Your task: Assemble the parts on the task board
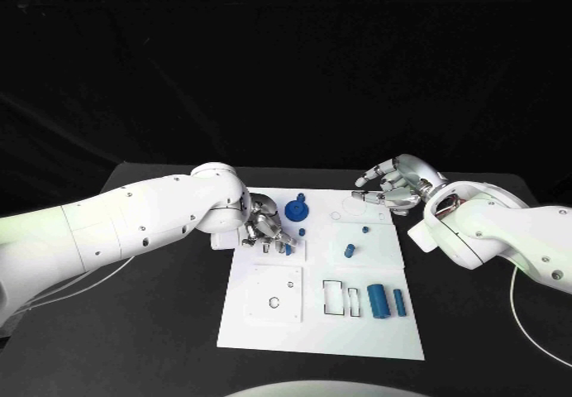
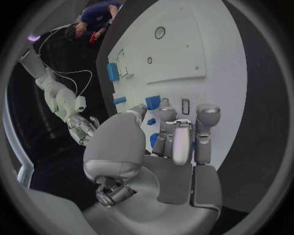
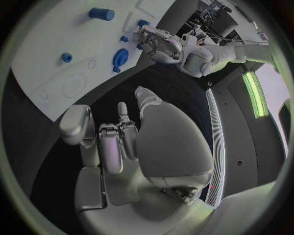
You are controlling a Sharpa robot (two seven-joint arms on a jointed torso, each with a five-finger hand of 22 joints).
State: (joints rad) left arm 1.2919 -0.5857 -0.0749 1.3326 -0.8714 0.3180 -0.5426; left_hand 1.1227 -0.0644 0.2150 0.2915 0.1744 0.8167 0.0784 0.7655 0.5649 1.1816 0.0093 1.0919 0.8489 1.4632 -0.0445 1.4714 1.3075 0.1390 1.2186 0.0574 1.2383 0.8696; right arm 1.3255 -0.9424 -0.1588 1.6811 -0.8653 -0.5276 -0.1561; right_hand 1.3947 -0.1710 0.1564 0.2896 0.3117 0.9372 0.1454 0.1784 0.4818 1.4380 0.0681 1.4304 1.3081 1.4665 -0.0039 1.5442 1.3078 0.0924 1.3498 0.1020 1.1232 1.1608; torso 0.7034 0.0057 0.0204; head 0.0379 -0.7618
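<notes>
The left hand [image 1: 264, 228], fingers curled down onto a small blue part [image 1: 288, 247] near the task board's [image 1: 321, 335] left edge, sits nearer than the empty, loosely spread right hand [image 1: 393, 186] hovering off its far right corner.

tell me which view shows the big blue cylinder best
The head view: the cylinder lies whole and unblocked on the board. The left wrist view shows it small.
</notes>
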